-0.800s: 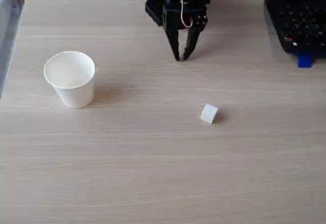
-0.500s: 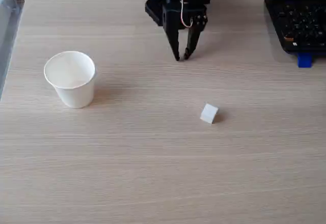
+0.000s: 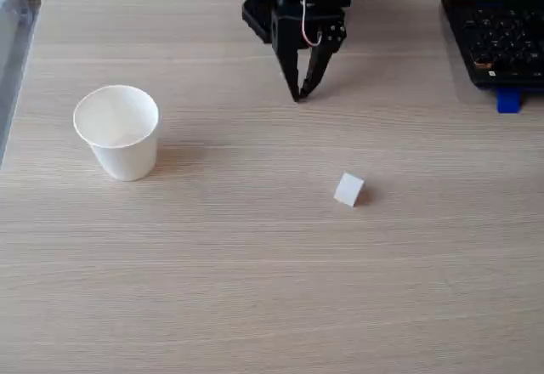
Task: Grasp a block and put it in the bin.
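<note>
A small white block (image 3: 348,189) lies on the wooden table, right of centre in the fixed view. The bin, a white paper cup (image 3: 117,130), stands upright at the left with nothing visible inside. My black gripper (image 3: 299,95) hangs at the back centre, pointing down at the table, its fingertips together and nothing between them. It is well behind the block and far to the right of the cup.
A black keyboard (image 3: 501,38) lies at the back right corner, with a small blue piece (image 3: 508,100) at its front edge. The table's left edge (image 3: 17,102) runs close to the cup.
The gripper's fingers have closed from a narrow gap to touching tips. Block and cup have not moved.
</note>
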